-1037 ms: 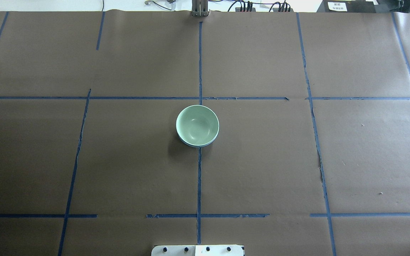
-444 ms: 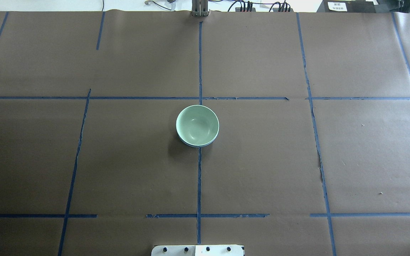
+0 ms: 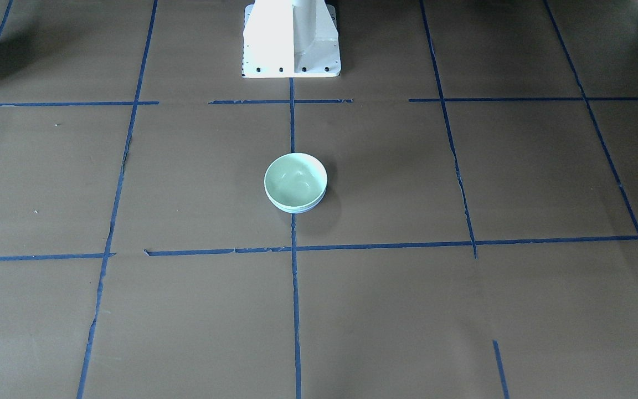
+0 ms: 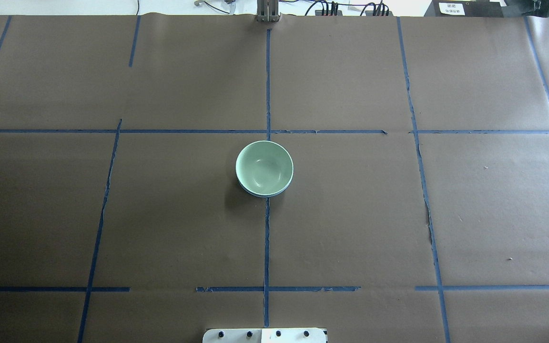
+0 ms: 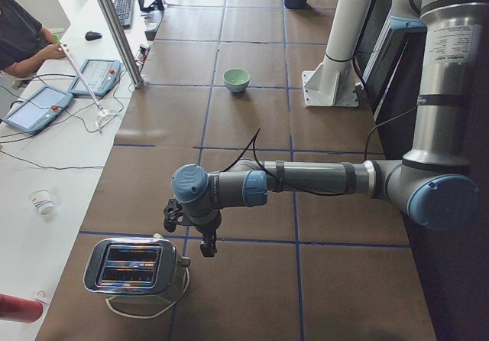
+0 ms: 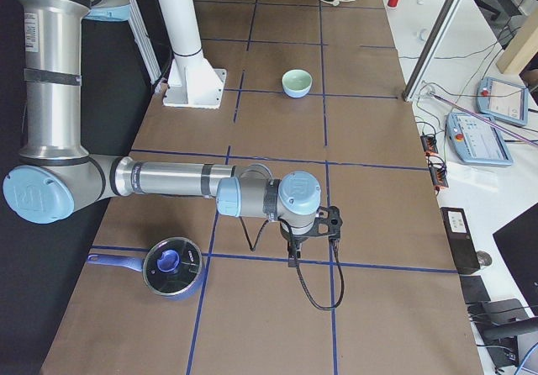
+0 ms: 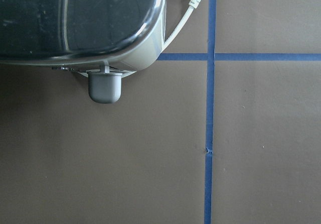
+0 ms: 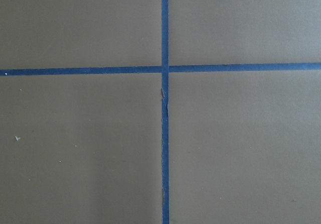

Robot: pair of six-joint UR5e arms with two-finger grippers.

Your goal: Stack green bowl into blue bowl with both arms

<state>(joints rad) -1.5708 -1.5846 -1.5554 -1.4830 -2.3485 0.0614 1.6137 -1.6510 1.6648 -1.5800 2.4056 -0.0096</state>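
The green bowl sits nested inside the blue bowl at the table's middle; only a thin pale-blue rim shows under it. The stack also shows in the front view and, small, in both side views. Both arms are far from the bowls and show only in the side views. The left gripper hangs over the table beside a toaster. The right gripper hangs over the table's other end, beside a pot. Both grippers are open.
A chrome toaster with a white cord stands at the table's left end, also in the left wrist view. A blue lidded pot stands at the right end. The white pedestal stands on the robot's side of the bowls. An operator stands at a side bench.
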